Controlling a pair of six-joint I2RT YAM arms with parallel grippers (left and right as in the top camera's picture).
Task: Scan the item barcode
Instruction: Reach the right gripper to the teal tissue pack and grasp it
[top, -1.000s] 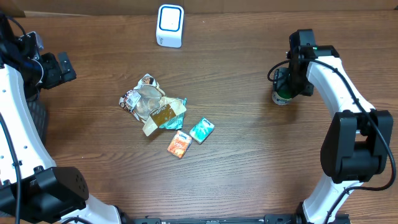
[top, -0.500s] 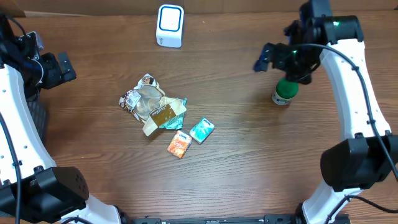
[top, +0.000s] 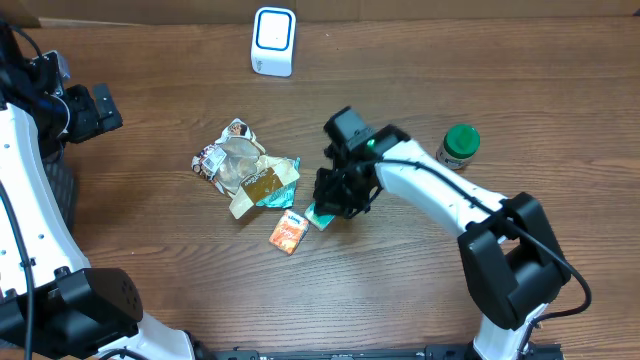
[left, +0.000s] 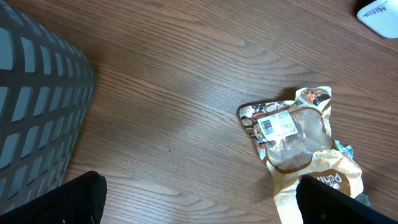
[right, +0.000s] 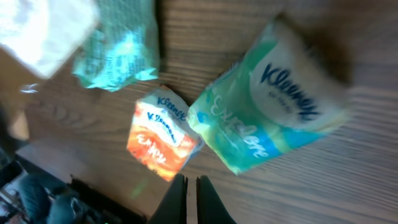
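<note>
Jar (top: 459, 144) capped green, right pincer (right: 190, 185) pressed together by teal tissue pack (right: 267, 118), left pincer (left: 199, 190) spread

item: teal Kleenex pack (right: 267, 118) | lying flat | beside orange Kleenex pack (right: 161, 140)

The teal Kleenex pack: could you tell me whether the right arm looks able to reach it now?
Probably yes: the right gripper hangs over the teal Kleenex pack and nothing covers it, though its shut jaws must open first.
</note>
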